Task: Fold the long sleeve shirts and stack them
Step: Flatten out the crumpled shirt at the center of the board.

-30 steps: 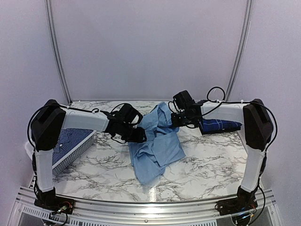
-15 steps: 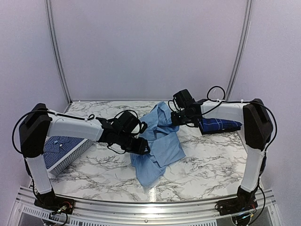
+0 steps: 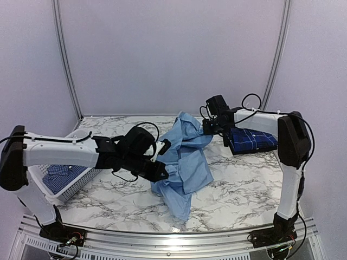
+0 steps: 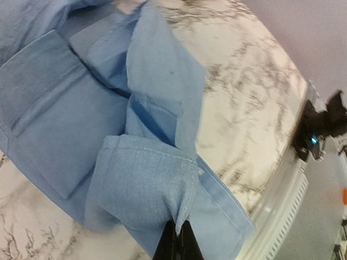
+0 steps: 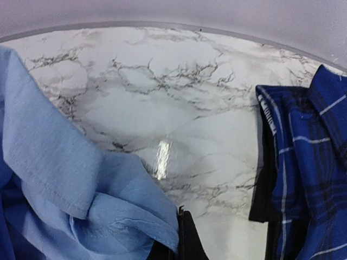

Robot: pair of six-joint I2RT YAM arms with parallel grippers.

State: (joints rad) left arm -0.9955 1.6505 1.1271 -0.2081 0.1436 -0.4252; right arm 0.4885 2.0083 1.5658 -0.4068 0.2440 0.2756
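In the middle of the tabletop (image 3: 249, 179) lies the light blue shirt (image 3: 187, 162), crumpled and not yet folded, and both claws are clamped on it. The left claw (image 3: 162, 174) is closed on a fold at the shirt's left edge, around the middle of its length. The wrist view shows the fingers pressed together with a peak of cloth between them. The right claw (image 3: 208, 130) is shut on a hem at the shirt's far right corner. The long axis of the shirt runs from the far side to the near side, with the right grip near its far end and the left grip around its middle. I judge that the next move depends on this, because pulling apart along this line would spread the cloth. The fabric looks thin and soft, with a pocket and seams showing. To the right of the shirt, close to it, the navy plaid shirt (image 3: 252, 141) lies folded. Well to its left, the checked shirt (image 3: 57, 176) waits in a white basket (image 3: 78, 184).
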